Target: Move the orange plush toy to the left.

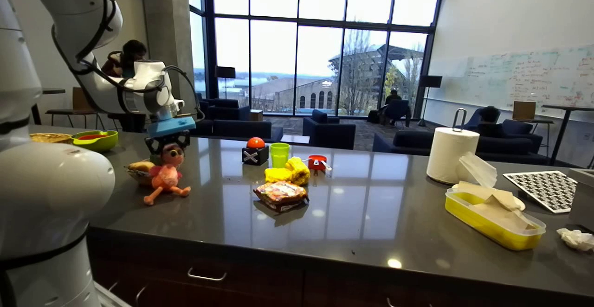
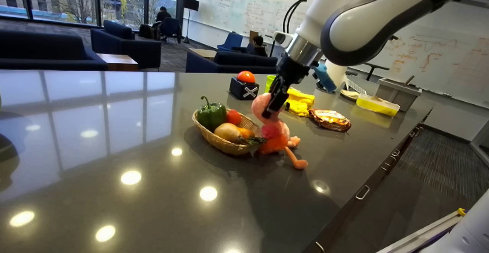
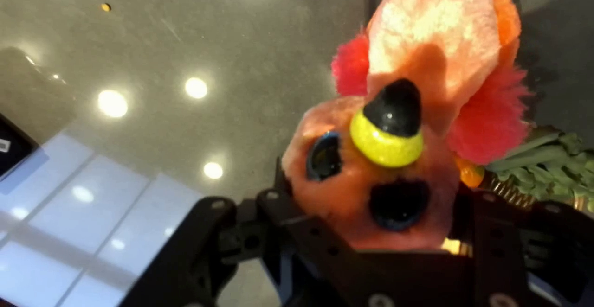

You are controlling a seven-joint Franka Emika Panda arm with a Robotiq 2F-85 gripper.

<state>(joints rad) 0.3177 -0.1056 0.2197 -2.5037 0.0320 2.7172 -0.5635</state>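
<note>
The tool is opening around the head of the orange toy. This toy is upright, just beside the basket on the bench; inside the basket lies a green pepper.

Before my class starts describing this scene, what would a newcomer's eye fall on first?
Probably the orange plush toy, bright against the dark counter, with the gripper around its head. Next might come the wicker basket beside it, where a green pepper stands out. After those, perhaps the black box marked with a white X, topped by a red-orange dome, near the green cup.
</note>
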